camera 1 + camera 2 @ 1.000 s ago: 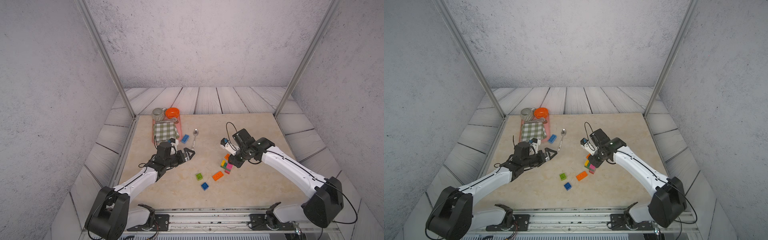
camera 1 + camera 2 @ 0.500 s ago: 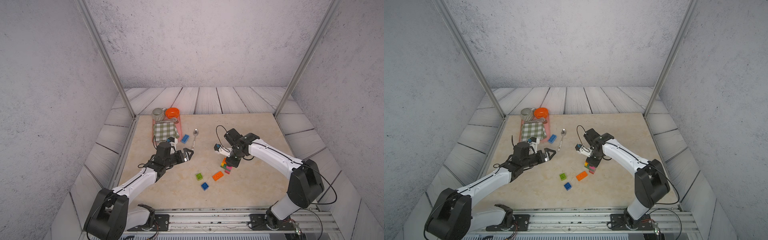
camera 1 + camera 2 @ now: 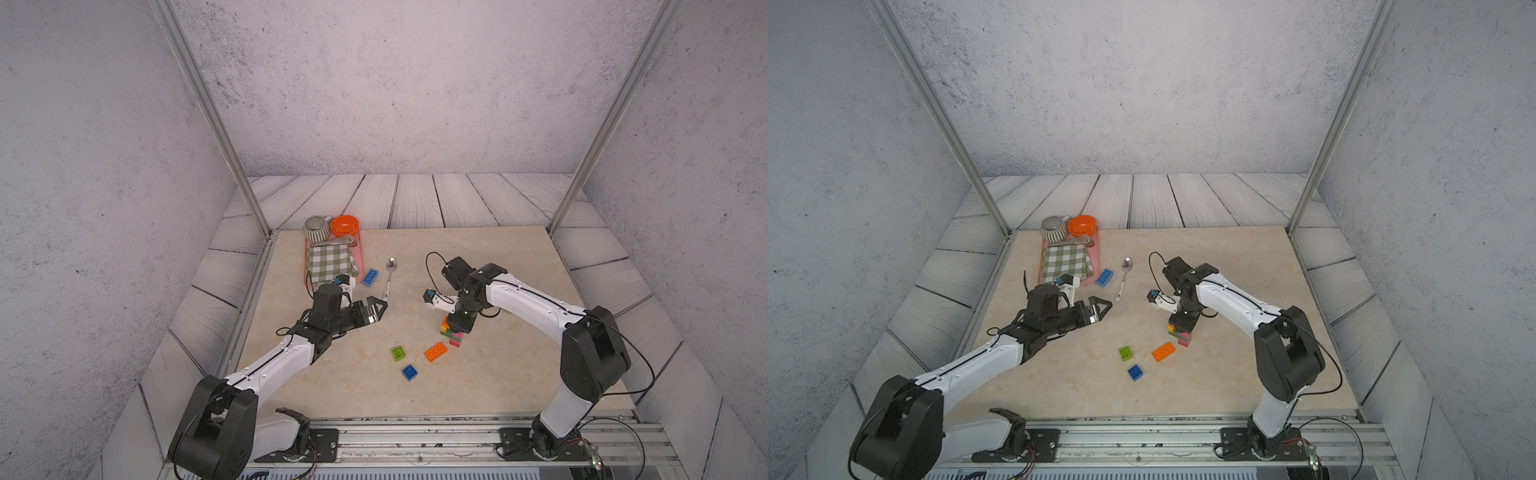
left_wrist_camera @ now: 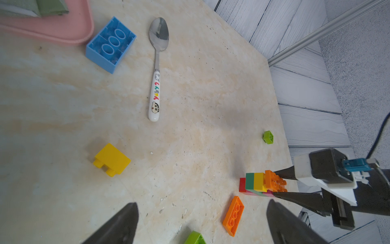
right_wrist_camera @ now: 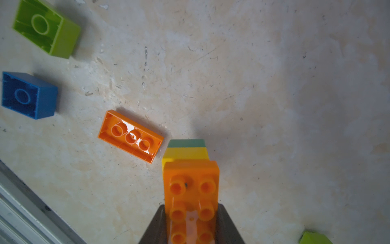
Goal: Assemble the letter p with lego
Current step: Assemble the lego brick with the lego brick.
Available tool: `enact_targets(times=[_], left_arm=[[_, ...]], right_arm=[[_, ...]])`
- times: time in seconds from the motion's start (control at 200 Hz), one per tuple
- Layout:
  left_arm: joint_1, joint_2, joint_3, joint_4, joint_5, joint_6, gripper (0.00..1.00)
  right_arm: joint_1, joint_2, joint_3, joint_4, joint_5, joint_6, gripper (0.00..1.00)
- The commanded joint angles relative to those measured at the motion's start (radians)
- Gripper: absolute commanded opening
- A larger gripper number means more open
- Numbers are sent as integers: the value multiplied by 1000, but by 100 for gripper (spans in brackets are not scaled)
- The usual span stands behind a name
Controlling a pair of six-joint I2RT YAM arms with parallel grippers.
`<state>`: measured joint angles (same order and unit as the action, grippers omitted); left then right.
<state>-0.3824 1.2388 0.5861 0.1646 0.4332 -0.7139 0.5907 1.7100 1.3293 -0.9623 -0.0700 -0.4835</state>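
marble tabletop [image 3: 498, 257] | right claw [image 4: 274, 182] clamped on orange brick [image 5: 191, 186] topping the stack [image 4: 253, 181] | left claw [image 3: 379, 311] wide open, empty

Multicoloured stack [image 3: 448, 330], right of centre in both top views: orange brick on top, studs up, over yellow and green, with red and pink lower. To its lower left, an orange oblong brick [image 3: 436, 351], a lime square brick [image 3: 398, 353] and a blue square brick [image 3: 409, 372] lie hollow side up. Farther to the upper left, a light-blue oblong brick [image 3: 369, 277] is likewise inverted.
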Motion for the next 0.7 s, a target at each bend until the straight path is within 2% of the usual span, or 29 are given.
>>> enact_targets(times=[0.0,0.696], left_arm=[[0,4,9,-4,-5,22,99],[0,1,8,-2,-5,21,99]], right_arm=[[4,16,17,-40,12,-6,0],[4,-45,-28,-58,-43,-85,0]])
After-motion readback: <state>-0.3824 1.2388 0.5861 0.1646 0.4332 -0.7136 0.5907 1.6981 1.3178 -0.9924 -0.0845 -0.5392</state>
